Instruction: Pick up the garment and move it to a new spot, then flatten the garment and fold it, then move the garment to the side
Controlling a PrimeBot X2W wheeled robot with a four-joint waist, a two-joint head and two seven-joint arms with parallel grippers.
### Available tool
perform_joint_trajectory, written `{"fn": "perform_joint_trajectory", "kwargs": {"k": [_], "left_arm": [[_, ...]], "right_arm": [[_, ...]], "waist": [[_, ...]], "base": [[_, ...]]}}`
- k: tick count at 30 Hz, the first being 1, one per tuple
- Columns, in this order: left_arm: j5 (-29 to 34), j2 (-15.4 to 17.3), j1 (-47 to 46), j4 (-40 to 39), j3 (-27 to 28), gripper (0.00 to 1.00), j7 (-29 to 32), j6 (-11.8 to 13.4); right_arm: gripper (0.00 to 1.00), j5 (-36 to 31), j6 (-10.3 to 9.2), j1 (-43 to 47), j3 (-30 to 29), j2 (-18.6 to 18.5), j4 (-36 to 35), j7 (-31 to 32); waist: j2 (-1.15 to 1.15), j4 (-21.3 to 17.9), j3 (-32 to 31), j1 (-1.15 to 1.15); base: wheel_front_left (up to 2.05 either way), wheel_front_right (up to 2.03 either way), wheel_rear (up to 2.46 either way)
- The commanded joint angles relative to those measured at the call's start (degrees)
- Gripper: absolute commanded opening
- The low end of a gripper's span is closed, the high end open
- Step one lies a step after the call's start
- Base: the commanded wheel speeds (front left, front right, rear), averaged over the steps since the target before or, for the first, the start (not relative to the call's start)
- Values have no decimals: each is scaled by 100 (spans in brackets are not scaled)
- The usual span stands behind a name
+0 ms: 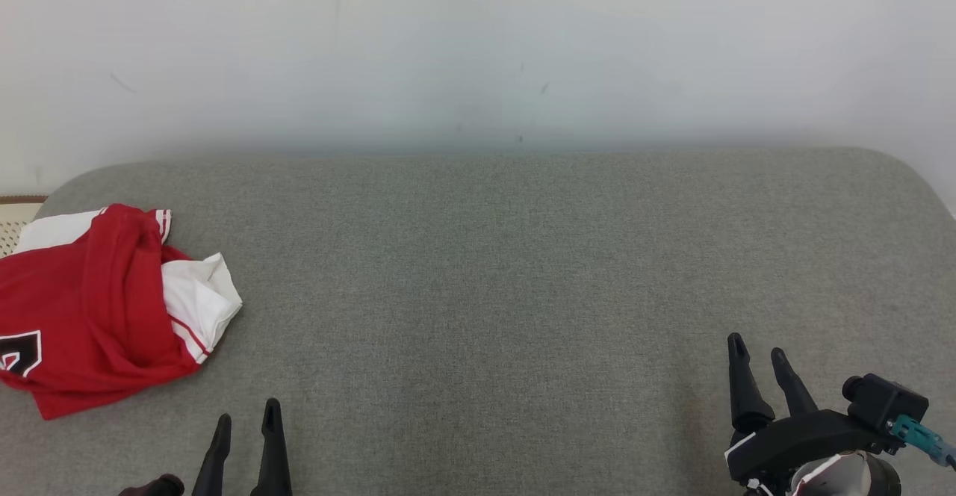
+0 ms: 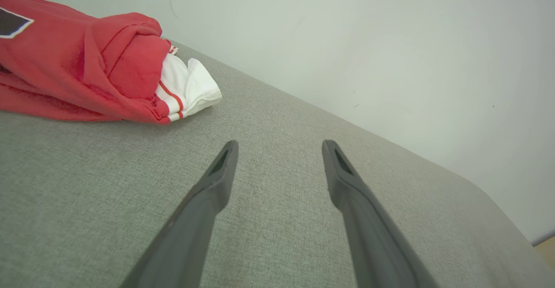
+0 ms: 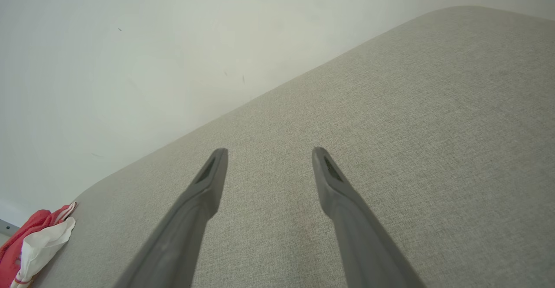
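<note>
A crumpled red and white garment lies in a heap at the left end of the grey padded surface. It fills the upper left of the left wrist view and peeks in at the lower left corner of the right wrist view. My left gripper stands open low at the front, to the right of the garment and apart from it; its fingers hold nothing. Far off at the front right, my right gripper is open too, its fingers bare over the fabric.
A pale wall rises directly behind the grey surface. The surface has rounded back corners, and a strip of wicker-like edge shows past its left end. A wide stretch of grey fabric lies between the two grippers.
</note>
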Motion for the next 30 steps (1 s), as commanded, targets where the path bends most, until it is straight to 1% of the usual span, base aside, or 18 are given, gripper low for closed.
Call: {"fn": "perform_joint_trajectory", "kwargs": {"k": [1, 13, 27, 30], "left_arm": [[161, 61, 33, -86, 7, 100, -33, 34], [884, 150, 158, -274, -15, 100, -86, 250], [1407, 273, 253, -401, 51, 100, -140, 345], [1591, 304, 299, -447, 70, 100, -160, 398]], "right_arm": [[100, -128, 1, 1, 42, 2, -97, -58], [100, -959, 1, 144, 291, 29, -323, -211], [100, -1490, 2, 285, 563, 49, -617, -302], [100, -1662, 2, 330, 619, 54, -696, -323]], "waist": [[0, 1, -3, 0], [0, 13, -45, 0], [0, 9, -120, 0], [0, 4, -149, 0]], "base": [[0, 0, 0], [0, 0, 0], [0, 0, 0], [0, 0, 0]]}}
